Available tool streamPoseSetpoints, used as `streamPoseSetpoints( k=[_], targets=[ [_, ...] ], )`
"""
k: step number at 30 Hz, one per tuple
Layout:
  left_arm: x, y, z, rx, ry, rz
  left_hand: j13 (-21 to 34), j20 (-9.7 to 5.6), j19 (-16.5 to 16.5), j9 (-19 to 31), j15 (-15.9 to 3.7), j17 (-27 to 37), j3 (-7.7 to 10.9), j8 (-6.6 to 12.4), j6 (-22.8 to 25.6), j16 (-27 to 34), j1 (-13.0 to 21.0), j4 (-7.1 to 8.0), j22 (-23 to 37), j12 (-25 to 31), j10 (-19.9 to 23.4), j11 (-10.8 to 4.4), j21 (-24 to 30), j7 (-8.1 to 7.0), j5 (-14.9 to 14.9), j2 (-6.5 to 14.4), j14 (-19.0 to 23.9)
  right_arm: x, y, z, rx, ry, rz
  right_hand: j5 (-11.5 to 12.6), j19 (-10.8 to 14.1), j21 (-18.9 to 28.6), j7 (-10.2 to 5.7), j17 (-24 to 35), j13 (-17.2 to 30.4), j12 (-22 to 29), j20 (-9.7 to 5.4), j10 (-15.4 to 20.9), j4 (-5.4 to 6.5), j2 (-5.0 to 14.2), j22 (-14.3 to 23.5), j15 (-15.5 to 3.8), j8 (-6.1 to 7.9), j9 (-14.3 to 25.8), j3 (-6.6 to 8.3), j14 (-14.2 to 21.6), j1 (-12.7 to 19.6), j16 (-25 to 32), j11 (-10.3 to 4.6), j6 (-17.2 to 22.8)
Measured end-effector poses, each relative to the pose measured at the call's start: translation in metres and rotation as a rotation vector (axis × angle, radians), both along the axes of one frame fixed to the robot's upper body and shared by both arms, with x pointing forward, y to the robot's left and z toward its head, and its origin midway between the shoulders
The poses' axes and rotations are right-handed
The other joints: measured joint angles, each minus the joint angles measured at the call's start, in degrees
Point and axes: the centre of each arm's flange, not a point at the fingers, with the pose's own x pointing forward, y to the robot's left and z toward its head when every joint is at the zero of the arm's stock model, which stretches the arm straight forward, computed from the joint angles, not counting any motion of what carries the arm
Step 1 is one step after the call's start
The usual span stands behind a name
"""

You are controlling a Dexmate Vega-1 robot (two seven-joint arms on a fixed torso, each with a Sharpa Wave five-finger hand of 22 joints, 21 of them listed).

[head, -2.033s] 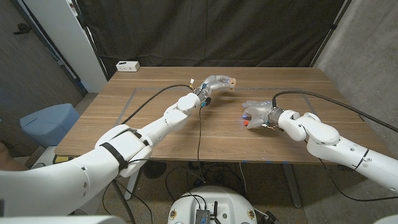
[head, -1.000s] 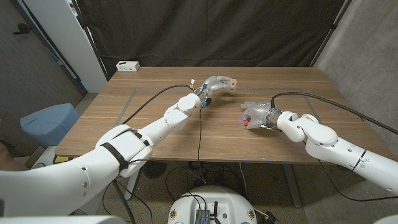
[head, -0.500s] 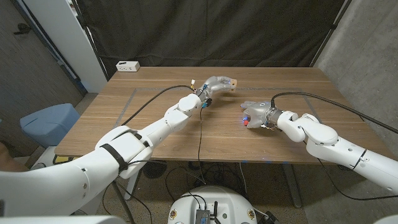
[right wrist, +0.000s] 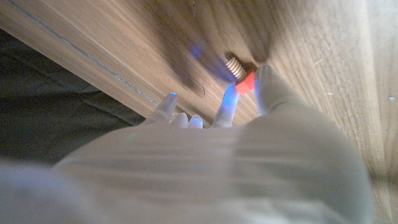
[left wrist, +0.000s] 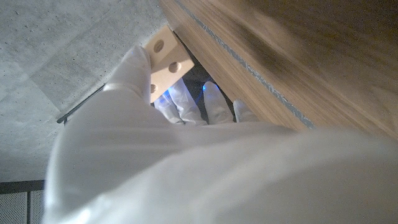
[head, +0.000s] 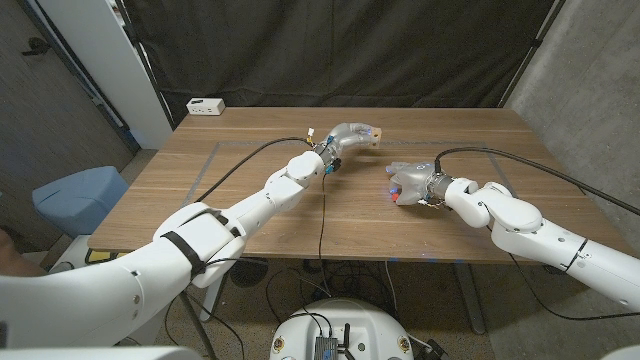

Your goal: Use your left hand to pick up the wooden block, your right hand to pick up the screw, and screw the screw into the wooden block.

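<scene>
My left hand (head: 347, 132) is raised over the far middle of the table and holds the pale wooden block (head: 374, 131) at its fingertips. The left wrist view shows the wooden block (left wrist: 164, 55) with three round holes, pinched by my left hand (left wrist: 186, 155). My right hand (head: 408, 180) hangs just above the table, right of centre, and grips the screw (head: 394, 196), which has a red head. In the right wrist view the screw (right wrist: 239, 73) has a tan threaded shaft pointing at the wood, held by the fingers of my right hand (right wrist: 205, 155).
A white power strip (head: 206, 105) lies at the table's far left corner. A black cable (head: 322, 210) runs across the table from my left wrist to the front edge. Another cable trails from my right wrist to the right.
My right hand with the screw has stayed in about the same place. The left hand and block have stayed still.
</scene>
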Motion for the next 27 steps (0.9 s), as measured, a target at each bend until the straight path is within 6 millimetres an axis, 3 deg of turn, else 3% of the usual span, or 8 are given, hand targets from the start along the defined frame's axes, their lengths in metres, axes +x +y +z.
streamPoseSetpoints(
  k=[14, 19, 27],
  targets=[
    [-0.0029, 0.0009, -0.0027, 0.0, 0.0, 0.002, 0.0, 0.0, 0.0, 0.0, -0.3, 0.3, 0.0, 0.0, 0.0, 0.4, 0.1, 0.0, 0.0, -0.2, 0.0, -0.01, 0.0, 0.0, -0.2, 0.1, 0.3, 0.0, 0.0017, -0.0004, 0.001, -0.003, 0.007, 0.0, 0.1, 0.0, -0.01, 0.2, 0.0, 0.0, -0.11, 0.5, -0.01, 0.3, 0.0, -0.21, 2.29, 1.3, 0.47, 0.2, 0.8, 0.0, -0.11, 1.4],
    [-0.0043, 0.0013, -0.0034, 0.0, -0.002, 0.001, 0.0, 0.21, 0.2, 0.0, -0.29, 0.3, 0.0, 0.0, 0.0, 0.5, 0.1, 0.0, 0.0, -0.2, 0.0, -0.01, 0.0, 0.0, -0.2, 0.1, 0.3, 0.0, 0.002, -0.0004, 0.002, -0.006, 0.011, 0.0, 1.1, 0.0, 0.19, 0.3, 0.0, 0.0, -1.8, 0.7, 0.21, 0.36, 0.0, -0.31, 3.16, 2.2, 0.69, 0.3, 1.3, 0.0, 0.1, 1.6],
    [-0.0067, 0.0013, -0.0043, 0.002, -0.002, 0.003, 0.0, 0.22, 0.2, 0.0, -0.29, 0.3, -0.24, 0.0, 0.0, 0.5, 0.1, 0.24, 0.0, -0.2, 0.0, -0.02, 0.0, 0.0, -0.2, 0.1, 0.3, -0.0003, 0.0026, -0.0025, 0.006, -0.007, 0.018, 0.0, 1.2, 0.0, 0.61, 0.3, 0.0, 0.0, -1.85, 1.2, 0.44, 0.31, 0.0, -0.31, 4.1, 2.9, 0.91, 0.9, 1.4, 0.3, 0.0, 2.0]
  ],
)
